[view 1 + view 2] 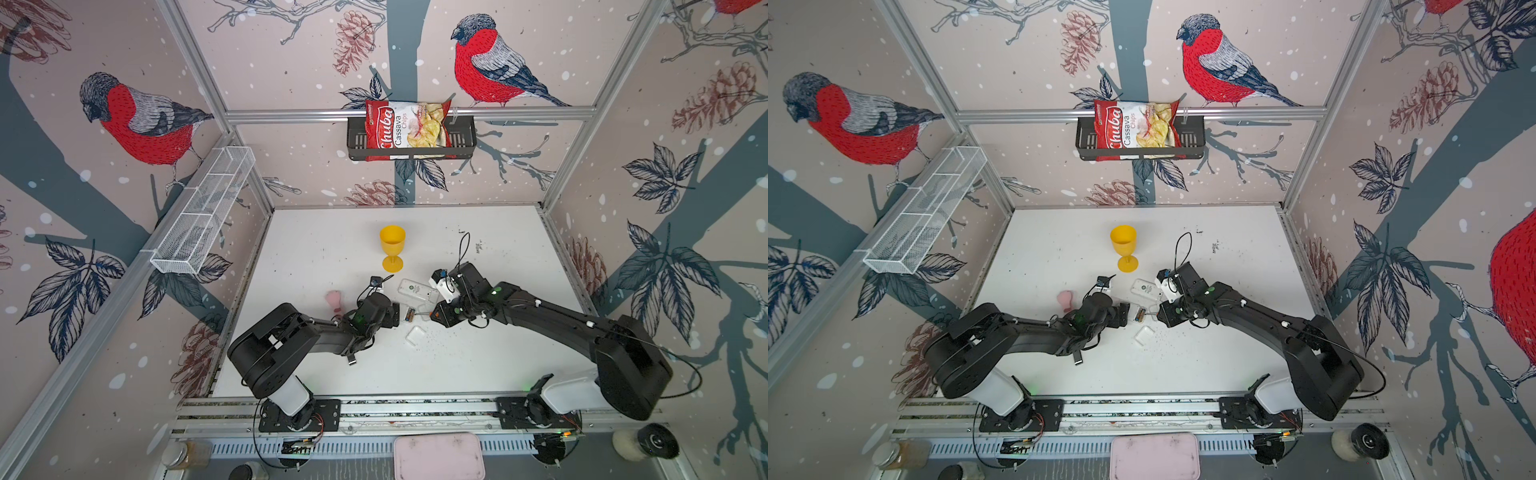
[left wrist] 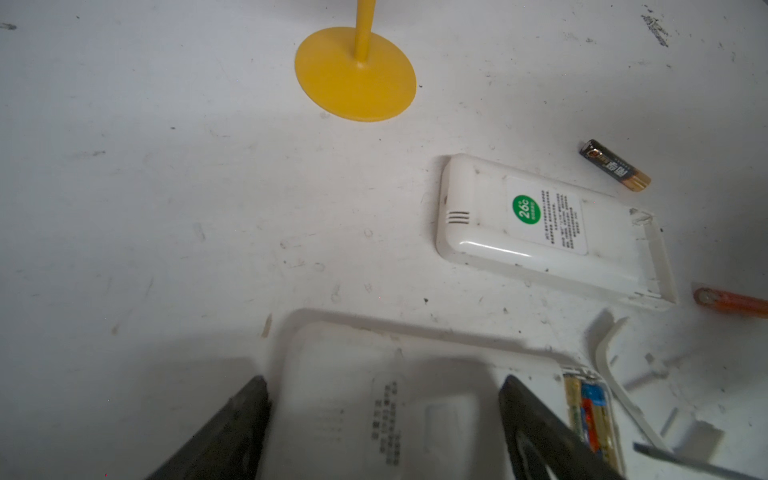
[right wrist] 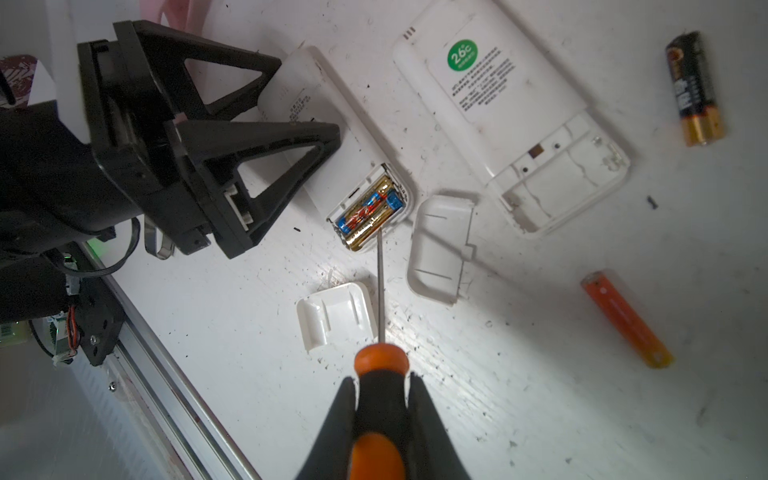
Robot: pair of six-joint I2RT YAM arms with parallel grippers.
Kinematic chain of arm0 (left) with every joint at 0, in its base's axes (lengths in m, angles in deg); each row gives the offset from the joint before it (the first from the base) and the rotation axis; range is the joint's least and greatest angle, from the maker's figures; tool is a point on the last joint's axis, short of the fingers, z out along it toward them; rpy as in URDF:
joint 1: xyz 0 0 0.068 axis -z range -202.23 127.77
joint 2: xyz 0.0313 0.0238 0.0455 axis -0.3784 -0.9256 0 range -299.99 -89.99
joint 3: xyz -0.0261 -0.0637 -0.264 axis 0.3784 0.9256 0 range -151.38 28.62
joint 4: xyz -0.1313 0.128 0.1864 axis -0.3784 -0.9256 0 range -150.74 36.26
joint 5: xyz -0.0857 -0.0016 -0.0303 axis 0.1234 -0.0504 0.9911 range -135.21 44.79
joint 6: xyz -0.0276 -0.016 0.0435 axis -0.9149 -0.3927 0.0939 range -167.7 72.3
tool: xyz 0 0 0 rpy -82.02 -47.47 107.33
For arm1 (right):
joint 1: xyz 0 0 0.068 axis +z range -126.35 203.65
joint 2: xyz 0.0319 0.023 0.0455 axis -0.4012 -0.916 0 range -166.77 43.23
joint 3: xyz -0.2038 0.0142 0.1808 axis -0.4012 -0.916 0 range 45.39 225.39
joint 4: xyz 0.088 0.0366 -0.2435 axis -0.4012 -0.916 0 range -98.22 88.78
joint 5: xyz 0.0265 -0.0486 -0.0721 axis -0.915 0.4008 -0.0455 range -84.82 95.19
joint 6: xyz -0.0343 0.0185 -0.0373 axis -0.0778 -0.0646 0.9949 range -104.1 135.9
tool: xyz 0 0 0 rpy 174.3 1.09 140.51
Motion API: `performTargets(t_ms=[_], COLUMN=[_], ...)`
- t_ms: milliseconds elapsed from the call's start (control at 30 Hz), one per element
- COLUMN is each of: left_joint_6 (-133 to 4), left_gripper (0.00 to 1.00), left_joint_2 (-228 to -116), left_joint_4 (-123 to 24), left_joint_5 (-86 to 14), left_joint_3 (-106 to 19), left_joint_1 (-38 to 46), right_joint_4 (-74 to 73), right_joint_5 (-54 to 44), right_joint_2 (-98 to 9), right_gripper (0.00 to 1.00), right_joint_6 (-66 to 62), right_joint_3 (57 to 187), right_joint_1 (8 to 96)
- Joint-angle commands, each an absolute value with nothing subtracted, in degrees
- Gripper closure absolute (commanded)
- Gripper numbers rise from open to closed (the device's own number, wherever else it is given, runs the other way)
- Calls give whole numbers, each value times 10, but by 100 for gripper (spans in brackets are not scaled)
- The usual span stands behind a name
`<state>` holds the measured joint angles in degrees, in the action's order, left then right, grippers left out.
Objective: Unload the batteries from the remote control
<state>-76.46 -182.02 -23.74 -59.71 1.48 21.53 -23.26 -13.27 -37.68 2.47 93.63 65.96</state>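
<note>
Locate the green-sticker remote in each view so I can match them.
Top view: green-sticker remote mid-table, just below the yellow goblet.
Top view: same spot.
Left wrist: in view, sticker up.
Right wrist: in view, compartment empty.
Shared landmark: batteries in the neighbouring remote, seen in all four.

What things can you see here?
Plastic remote controls: two, white, mid-table; one loaded, one empty.
Thin AAA batteries: four; two gold inside a remote, one black-and-gold, one orange, loose.
Battery covers: two, white, loose.
Plastic goblet: one, yellow, behind remotes.
Small lump: one, pink, left of remotes.
Chips bag: one, red, in black wall basket.
Wire basket: one, white, left wall.
Screwdriver: one, orange-and-black, tip at loaded batteries.
Left pincer: one, black, open over loaded remote.
Right pincer: one, black, shut on screwdriver.
</note>
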Motion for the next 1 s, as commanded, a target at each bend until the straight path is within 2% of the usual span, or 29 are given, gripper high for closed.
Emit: performTargets(t_ms=[0, 967], left_joint_6=[-781, -788], left_gripper=[15, 18], left_joint_2=[-1828, -1841], left_joint_4=[-220, -195], left_joint_5=[-576, -554], left_joint_3=[20, 30], left_joint_1=[215, 215], right_joint_4=[-229, -167], right_joint_5=[-131, -161], right_joint_2=[-379, -428], right_gripper=[100, 100], right_joint_6=[29, 16], right_joint_3=[938, 932], right_joint_1=[660, 659])
